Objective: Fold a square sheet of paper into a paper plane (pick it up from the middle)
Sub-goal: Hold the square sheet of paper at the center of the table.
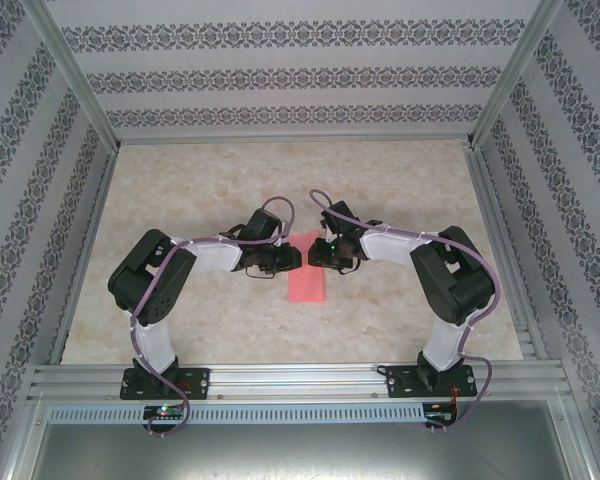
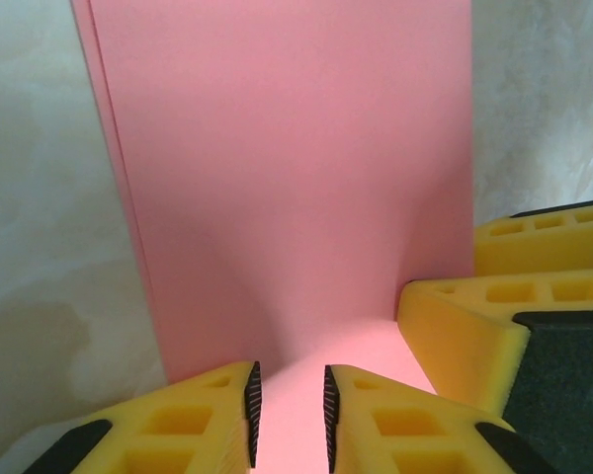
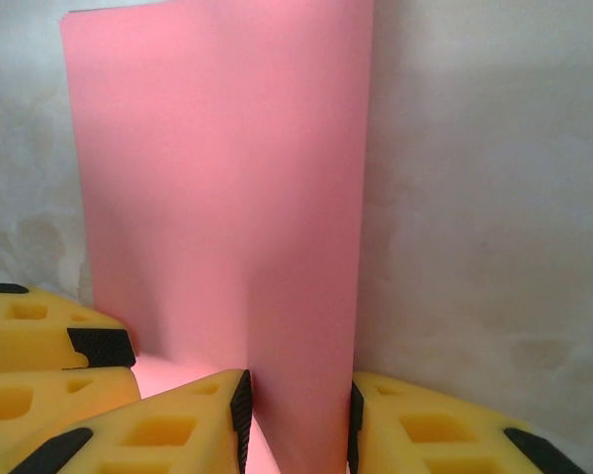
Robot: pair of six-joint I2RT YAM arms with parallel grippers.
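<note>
Two grippers meet tip to tip. The left gripper stands barely parted, the right gripper slightly wider over the paper's edge, neither visibly clamping anything. One sheet of paper, doubled over, lies beneath and beyond them, mid-surface.

Bright, even, diffuse light filled the overhead view, leaving only faint shadows on the counter. In both wrist views a soft shadow lay across the sheet near the fingers, whose closest edges looked slightly blurred.
</note>
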